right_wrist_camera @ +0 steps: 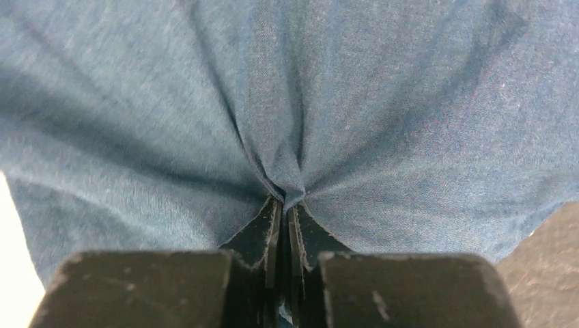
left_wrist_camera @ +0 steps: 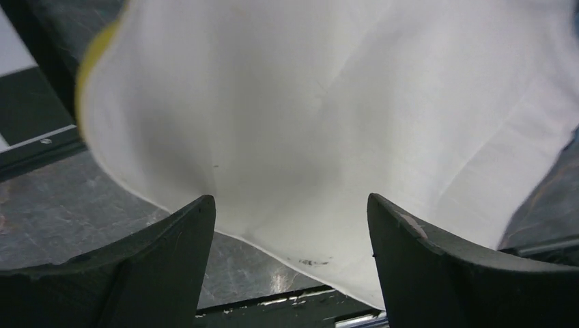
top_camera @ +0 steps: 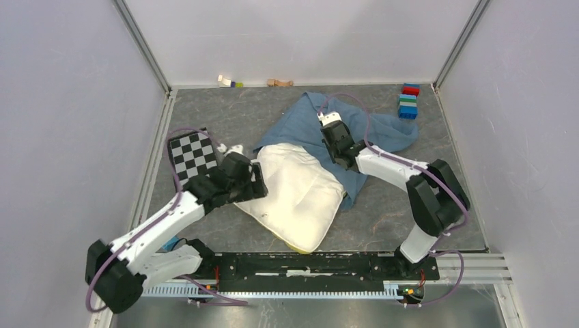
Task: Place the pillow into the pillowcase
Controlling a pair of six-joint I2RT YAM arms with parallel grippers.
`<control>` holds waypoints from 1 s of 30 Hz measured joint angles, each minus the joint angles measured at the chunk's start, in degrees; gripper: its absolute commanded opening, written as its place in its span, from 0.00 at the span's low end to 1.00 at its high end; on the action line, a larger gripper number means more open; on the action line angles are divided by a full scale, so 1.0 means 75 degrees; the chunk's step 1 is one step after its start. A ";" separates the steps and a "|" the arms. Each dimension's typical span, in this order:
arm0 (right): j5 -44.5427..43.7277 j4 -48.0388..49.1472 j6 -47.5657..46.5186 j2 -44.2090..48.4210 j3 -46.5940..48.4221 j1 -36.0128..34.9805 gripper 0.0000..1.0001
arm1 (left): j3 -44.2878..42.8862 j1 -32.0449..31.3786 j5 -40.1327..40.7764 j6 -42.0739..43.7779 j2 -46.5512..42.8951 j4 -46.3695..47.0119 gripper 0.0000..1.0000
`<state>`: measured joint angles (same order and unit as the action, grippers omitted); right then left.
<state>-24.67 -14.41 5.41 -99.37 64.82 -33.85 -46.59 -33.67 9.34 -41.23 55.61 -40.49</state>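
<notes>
The cream-white pillow point(top_camera: 300, 195) lies in the middle of the table, its yellow band showing at the near corner. The dusty-blue pillowcase point(top_camera: 355, 123) lies wrinkled behind it and runs down its right side; the pillow's far end meets the cloth. My left gripper point(top_camera: 256, 181) is at the pillow's left edge. In the left wrist view it point(left_wrist_camera: 290, 205) is open, and the pillow point(left_wrist_camera: 328, 102) bulges just ahead of the fingers. My right gripper point(top_camera: 338, 147) points down over the pillowcase. In the right wrist view it point(right_wrist_camera: 283, 205) is shut on a pinched fold of the pillowcase point(right_wrist_camera: 382, 102).
A checkerboard card point(top_camera: 191, 154) lies left of the pillow, by my left arm. Stacked coloured blocks point(top_camera: 408, 101) stand at the back right. Small blocks point(top_camera: 229, 82) and a wooden piece point(top_camera: 280, 83) lie along the back wall. Walls close off three sides; the black base rail point(top_camera: 307, 263) runs along the front.
</notes>
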 measured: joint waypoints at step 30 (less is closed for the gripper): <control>0.0131 -0.1408 0.1679 0.3080 -0.1658 -0.1460 0.07 | -0.0691 -0.0720 0.1282 0.0289 0.2136 -0.0050 0.02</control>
<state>-23.68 -24.97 18.00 -76.27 52.38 -44.80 -51.77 -39.07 18.96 -39.07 71.64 -40.86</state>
